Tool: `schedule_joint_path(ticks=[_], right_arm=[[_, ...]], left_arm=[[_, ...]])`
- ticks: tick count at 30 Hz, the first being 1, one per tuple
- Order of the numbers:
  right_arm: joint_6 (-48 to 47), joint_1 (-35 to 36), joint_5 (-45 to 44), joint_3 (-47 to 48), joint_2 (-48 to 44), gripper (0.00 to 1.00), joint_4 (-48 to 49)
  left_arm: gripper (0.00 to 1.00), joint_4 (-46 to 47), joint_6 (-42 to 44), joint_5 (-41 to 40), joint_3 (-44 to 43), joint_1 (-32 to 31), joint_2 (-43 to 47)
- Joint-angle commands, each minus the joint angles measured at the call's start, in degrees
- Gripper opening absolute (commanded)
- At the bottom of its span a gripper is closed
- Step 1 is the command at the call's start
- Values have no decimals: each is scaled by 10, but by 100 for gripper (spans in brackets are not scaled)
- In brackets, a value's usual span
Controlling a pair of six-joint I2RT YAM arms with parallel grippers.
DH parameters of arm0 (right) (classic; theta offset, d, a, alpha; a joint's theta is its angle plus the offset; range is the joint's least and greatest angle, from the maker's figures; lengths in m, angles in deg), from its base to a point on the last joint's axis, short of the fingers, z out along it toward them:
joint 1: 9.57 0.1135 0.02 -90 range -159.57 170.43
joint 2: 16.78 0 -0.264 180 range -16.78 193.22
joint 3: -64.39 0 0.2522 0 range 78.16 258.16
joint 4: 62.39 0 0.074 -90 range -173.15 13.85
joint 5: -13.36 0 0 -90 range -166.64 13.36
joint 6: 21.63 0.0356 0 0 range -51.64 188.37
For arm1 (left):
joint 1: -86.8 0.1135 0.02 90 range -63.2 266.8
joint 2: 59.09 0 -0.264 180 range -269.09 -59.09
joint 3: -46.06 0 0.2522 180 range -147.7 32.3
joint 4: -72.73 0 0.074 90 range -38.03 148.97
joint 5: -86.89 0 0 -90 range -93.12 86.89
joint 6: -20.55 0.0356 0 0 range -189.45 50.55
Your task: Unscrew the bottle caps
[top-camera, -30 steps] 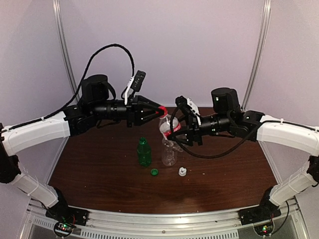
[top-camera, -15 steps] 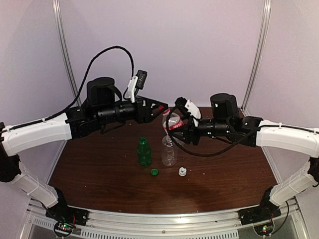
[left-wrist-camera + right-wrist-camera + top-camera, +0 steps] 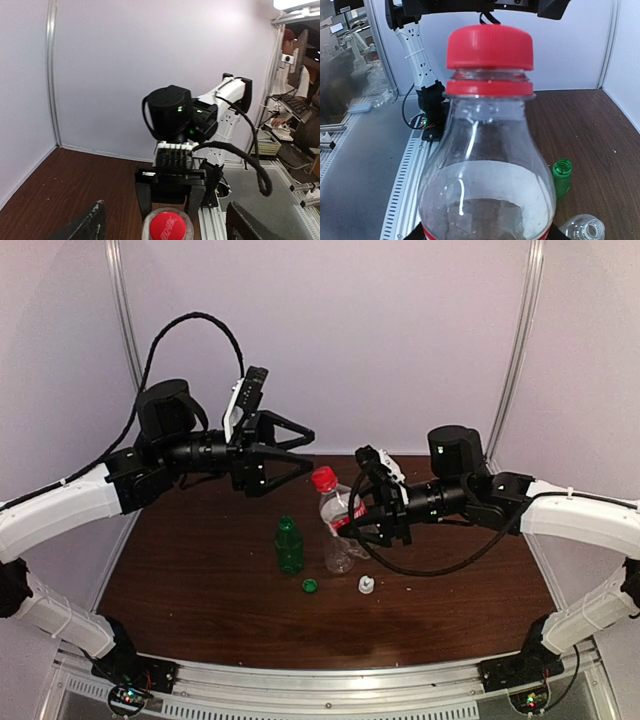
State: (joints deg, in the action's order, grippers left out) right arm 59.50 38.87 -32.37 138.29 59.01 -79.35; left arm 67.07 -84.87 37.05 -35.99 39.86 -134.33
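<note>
Left cap [image 3: 310,586] before left bottle [image 3: 289,545], right cap [image 3: 367,585] before right bottle [image 3: 337,562]; 3rd bottle [image 3: 335,508] above.

Dark brown wood table [image 3: 200,600], walls at L, R & back edges. Abt mid-table a green bottle [image 3: 289,545] stands upright, mouth open. Just beside it, toward the R edge, a clear bottle [image 3: 338,558] is also upright & open-mouthed; its upper part is partly hidden in the top view. Green cap [image 3: 310,586] lies just nearer the near edge than the green bottle. White cap [image 3: 366,585] lies apart from it toward the R edge, by the clear bottle's base. All 4 sit well in from every edge.
</note>
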Motion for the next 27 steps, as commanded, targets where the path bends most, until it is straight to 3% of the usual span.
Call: schedule_joint_path(ticks=[1,11,21,27], right_arm=[[-9,-4,125,26,12,49,-17],[1,-4,206,51,40,49,-17],[8,-4,212,55,47,49,-11],[10,-5,152,55,38,48,-18]], left_arm=[[84,39,54,159,6,0,2],[79,40,58,206,-3,0,-32],[52,48,37,225,-7,-2,-58],[30,50,24,211,-6,-3,-61]])
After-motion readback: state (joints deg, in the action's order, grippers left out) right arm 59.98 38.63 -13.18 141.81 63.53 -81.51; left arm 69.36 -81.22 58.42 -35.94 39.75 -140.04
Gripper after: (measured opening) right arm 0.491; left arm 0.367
